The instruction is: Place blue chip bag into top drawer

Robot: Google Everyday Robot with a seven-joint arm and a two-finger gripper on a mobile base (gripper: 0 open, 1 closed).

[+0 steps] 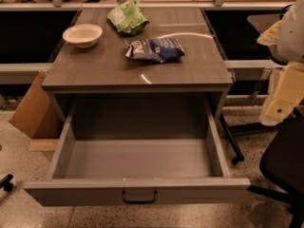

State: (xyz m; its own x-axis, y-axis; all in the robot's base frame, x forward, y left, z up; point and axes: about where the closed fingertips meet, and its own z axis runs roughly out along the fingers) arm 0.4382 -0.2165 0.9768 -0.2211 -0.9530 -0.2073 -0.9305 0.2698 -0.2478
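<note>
The blue chip bag (156, 50) lies crumpled on the grey cabinet top (118, 70), right of centre, with white lettering facing up. The top drawer (137, 163) is pulled fully out toward me; I see nothing in it. Its flat front panel carries a small dark handle (139, 196). My gripper (280, 103) hangs at the right edge of the view on the white and pale-yellow arm. It is beside the cabinet's right side, well apart from the bag and the drawer, and holds nothing that I can see.
A green chip bag (127, 17) and a white bowl (82, 35) sit on the cabinet top behind and left of the blue bag. A cardboard piece (34, 109) leans at the left. A dark office chair (285, 160) stands at the right on speckled floor.
</note>
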